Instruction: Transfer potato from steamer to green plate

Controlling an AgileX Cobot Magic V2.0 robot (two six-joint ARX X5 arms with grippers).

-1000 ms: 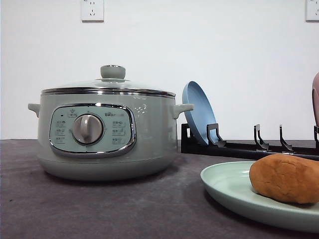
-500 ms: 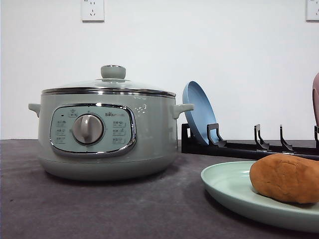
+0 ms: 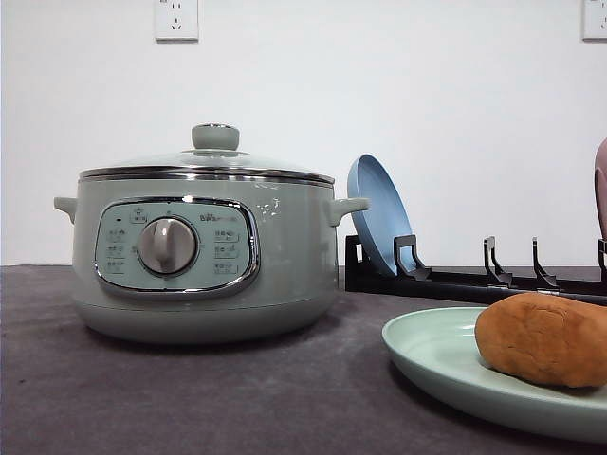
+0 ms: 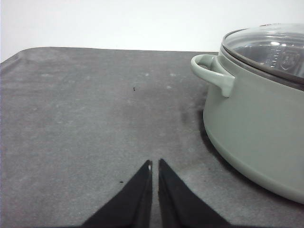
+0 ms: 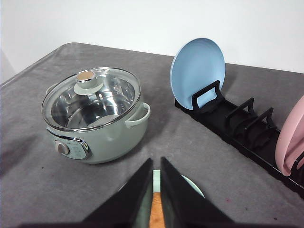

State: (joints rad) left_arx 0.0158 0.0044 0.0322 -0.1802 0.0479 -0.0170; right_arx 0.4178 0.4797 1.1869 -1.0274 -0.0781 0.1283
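A: Where is the potato (image 3: 542, 338)?
B: On the green plate (image 3: 432, 355), directly below the right pincer (image 5: 156, 164), whose fingers are nearly closed, empty.
A: Handling?
B: Probably firm, rough, fairly light; grip across its middle. The left pincer (image 4: 155, 165) is closed, empty, beside the steamer (image 4: 259, 109).

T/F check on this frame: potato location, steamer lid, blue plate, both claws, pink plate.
1. The potato lies on the green plate. True.
2. The steamer has its lid off. False: the glass lid sits on it, and the pot looks empty inside.
3. The blue plate lies flat on the table. False: it stands on edge in the black rack.
4. The left claw grips the steamer's handle. False: it is shut on nothing, apart from the handle, over bare table.
5. The right claw is shut, above the green plate. True.
6. A pink plate also stands in the rack. True.
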